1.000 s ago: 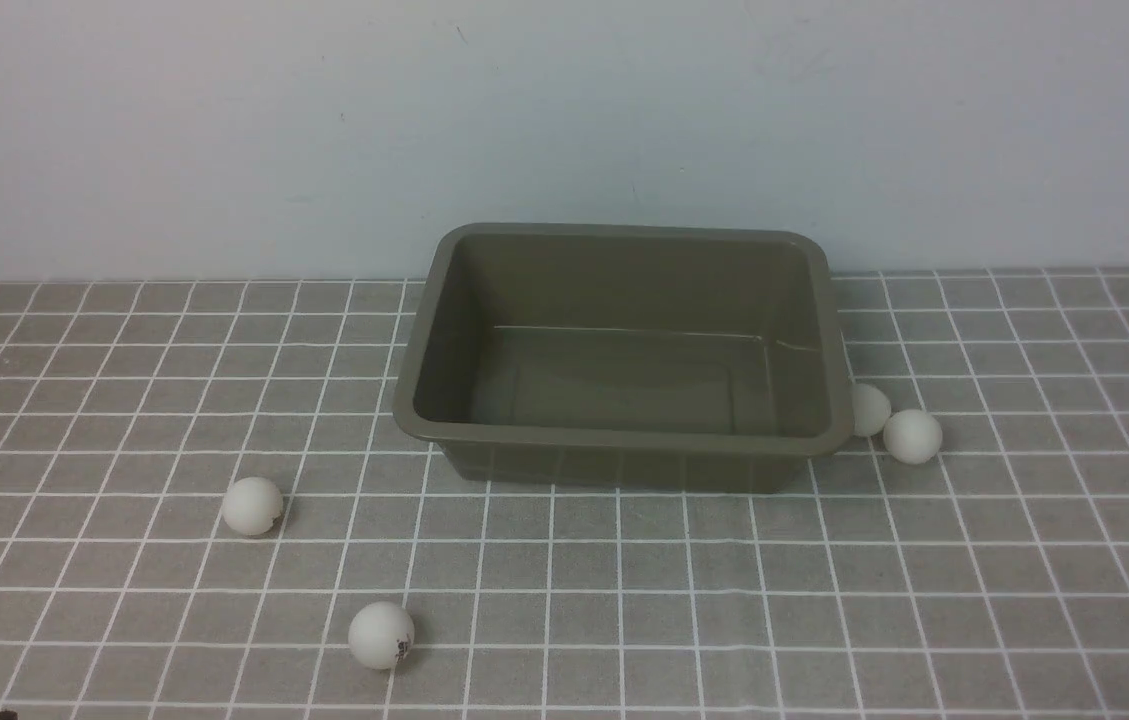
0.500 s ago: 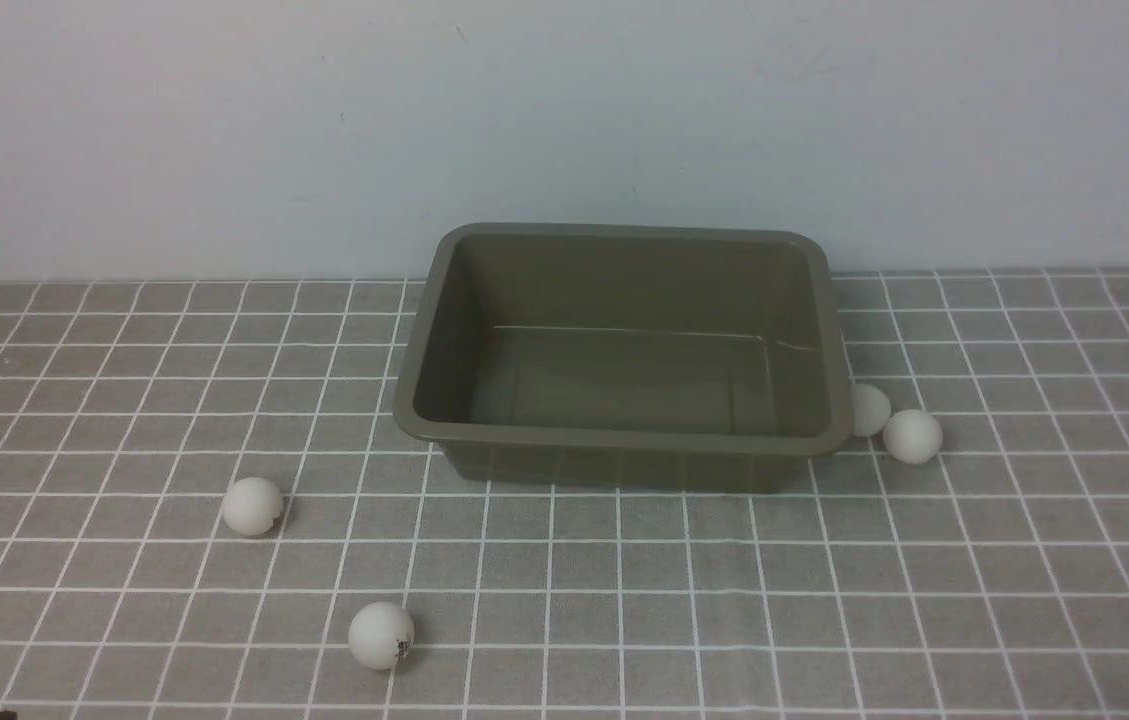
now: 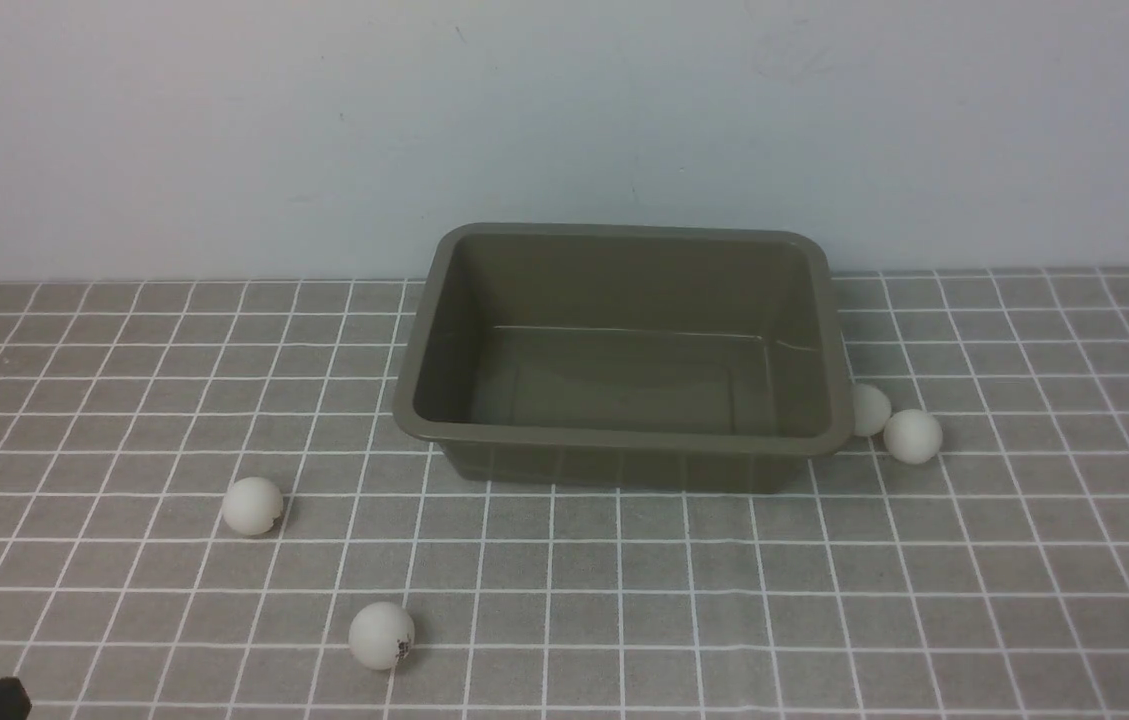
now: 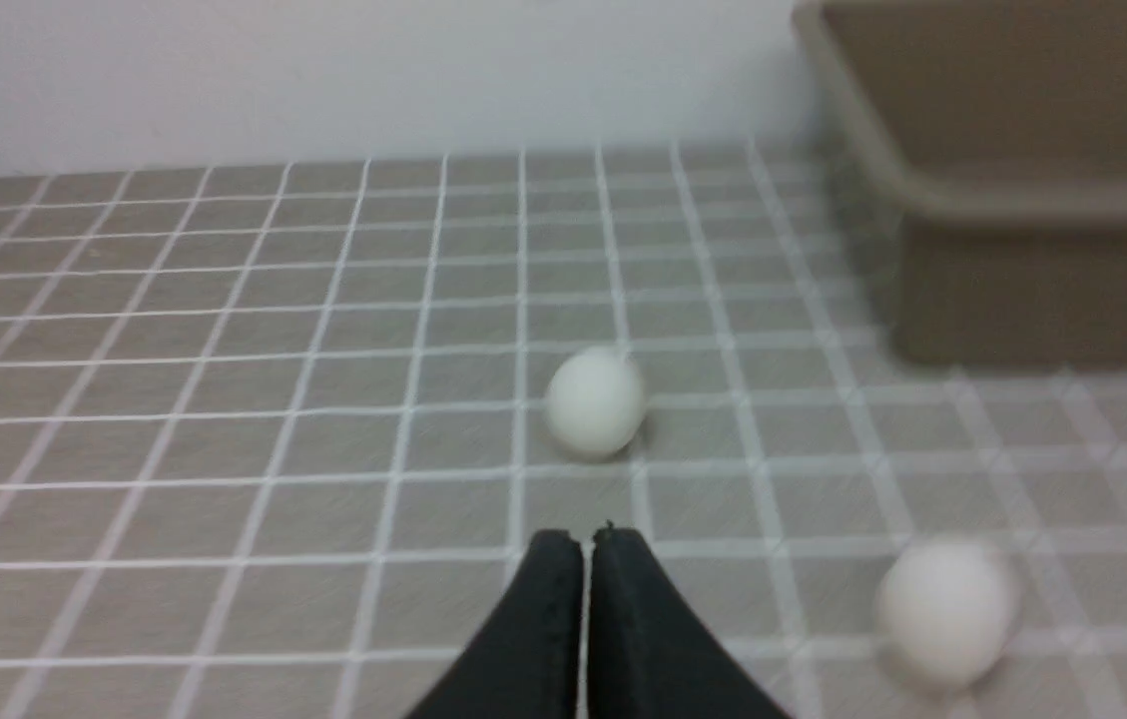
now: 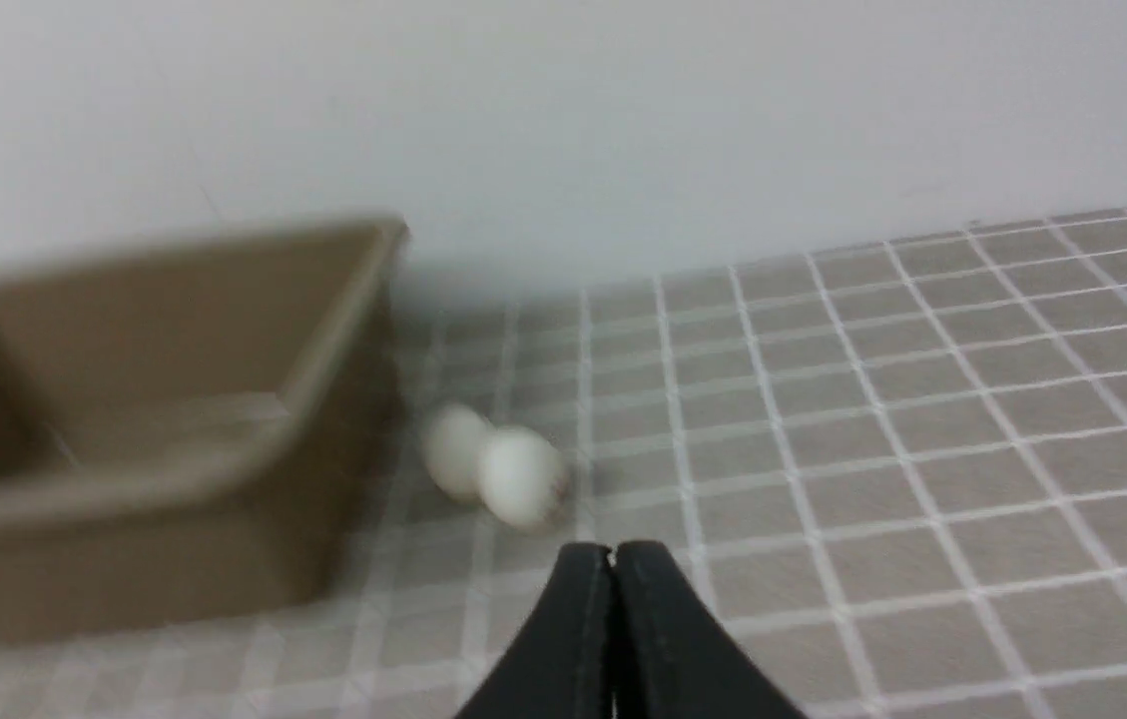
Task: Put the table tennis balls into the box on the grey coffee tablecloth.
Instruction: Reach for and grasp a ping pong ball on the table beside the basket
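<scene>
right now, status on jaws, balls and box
Both jaws shut, empty. Four balls on cloth, two each side of box. Box empty. Nothing in the way.

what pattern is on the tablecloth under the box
The tablecloth is grey-brown with a thin white grid of small squares, clearest in the front view; the box is plain olive-brown.
</scene>
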